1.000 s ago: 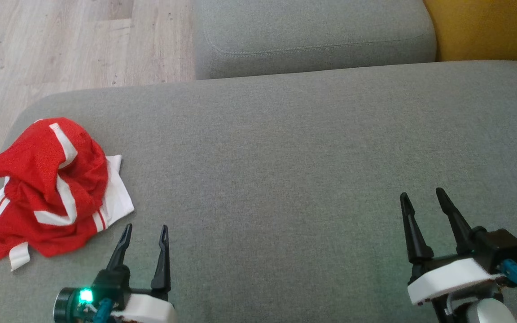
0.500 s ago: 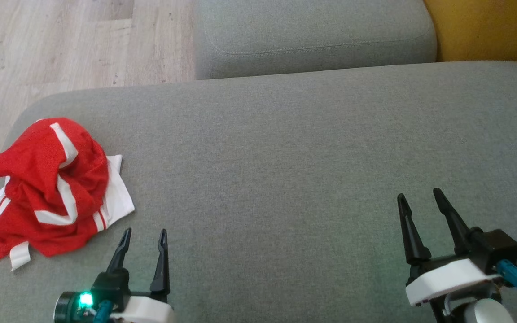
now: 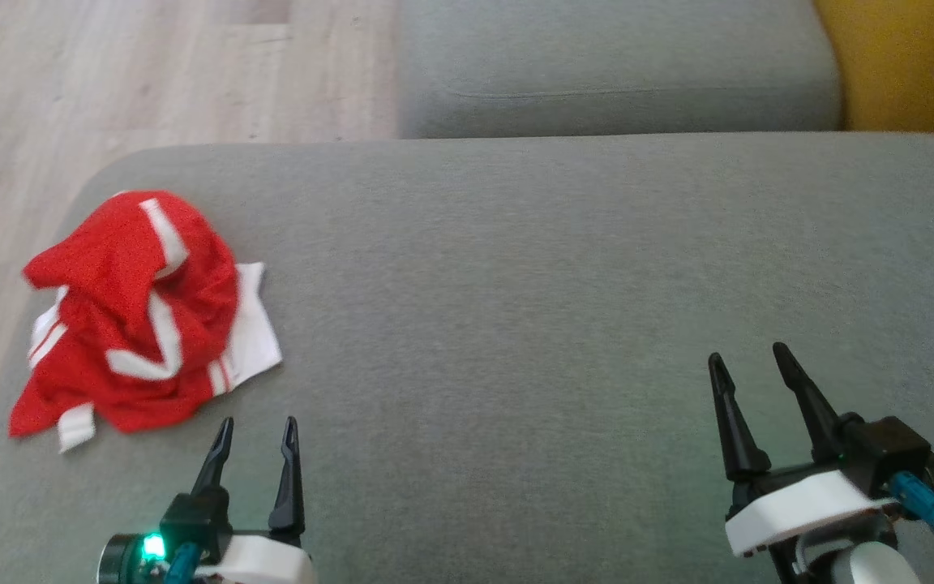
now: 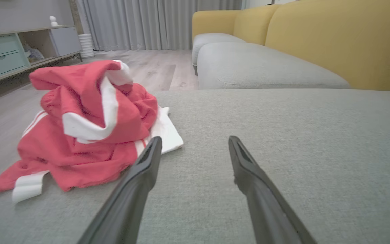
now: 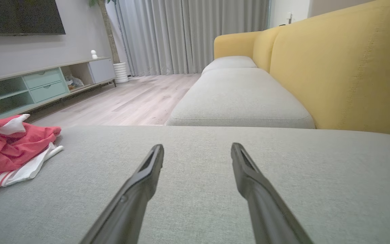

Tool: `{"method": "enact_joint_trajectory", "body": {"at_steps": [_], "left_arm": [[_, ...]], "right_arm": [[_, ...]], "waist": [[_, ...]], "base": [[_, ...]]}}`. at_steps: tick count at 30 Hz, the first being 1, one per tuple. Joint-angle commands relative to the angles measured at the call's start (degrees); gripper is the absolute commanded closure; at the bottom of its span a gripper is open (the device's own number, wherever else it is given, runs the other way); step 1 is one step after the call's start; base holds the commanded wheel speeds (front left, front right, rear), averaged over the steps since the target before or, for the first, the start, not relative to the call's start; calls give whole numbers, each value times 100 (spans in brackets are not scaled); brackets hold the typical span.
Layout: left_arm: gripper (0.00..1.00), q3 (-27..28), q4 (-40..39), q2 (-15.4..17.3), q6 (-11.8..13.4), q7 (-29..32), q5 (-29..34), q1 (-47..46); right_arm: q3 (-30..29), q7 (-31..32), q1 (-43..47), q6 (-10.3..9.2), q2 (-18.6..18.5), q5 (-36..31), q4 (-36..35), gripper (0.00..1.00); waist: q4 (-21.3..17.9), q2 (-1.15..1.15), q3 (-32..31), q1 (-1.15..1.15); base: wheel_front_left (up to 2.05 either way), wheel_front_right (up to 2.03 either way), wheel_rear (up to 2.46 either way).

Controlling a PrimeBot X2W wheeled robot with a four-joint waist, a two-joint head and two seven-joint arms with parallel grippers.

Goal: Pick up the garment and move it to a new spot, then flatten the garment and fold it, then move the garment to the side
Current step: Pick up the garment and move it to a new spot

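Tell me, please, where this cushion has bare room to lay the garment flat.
Free: the middle of the seat cushion, from the garment across to the right tool and up to the far cushion. Crowded: the left corner, where the garment lies heaped beyond the left tool.

The garment (image 3: pixel 143 316) I am to move is red with broad white stripes and a white panel (shorts or a shirt, I cannot tell from this heap). It lies crumpled in a loose, unfolded mound, its top bunched into a peak with folds tumbling over one another. A white flap lies flat on the side towards the middle, and a small white-edged corner trails at the end nearest me. It rests on the grey seat cushion (image 3: pixel 516 284), far over on my left, close to the rounded corner.
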Motion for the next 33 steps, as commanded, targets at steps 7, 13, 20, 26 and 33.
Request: {"method": "enact_joint_trajectory", "body": {"at_steps": [7,13,20,26,33], "left_arm": [[0,317,-189,16,50,-62,62,-307],[0,537,-368,19,52,-62,18,-279],[0,735,-532,8,68,-62,25,-184],[0,842,-700,-32,83,-62,117,-128],[0,944,-798,-58,58,-62,232,-194]], "right_arm": [[249,26,-58,-4,-42,44,-316,0],[343,74,-80,-4,-60,49,-455,0],[381,114,-98,-4,-50,38,-581,0],[372,136,-105,-4,-40,29,-633,0],[380,160,-179,-4,-101,34,-708,0]], "waist": [[917,0,19,0],[1638,0,18,0],[2097,0,25,0],[2253,0,40,0],[2221,0,185,0]], "base": [[0,0,0],[0,0,0],[0,0,0],[0,0,0],[0,0,0]]}}
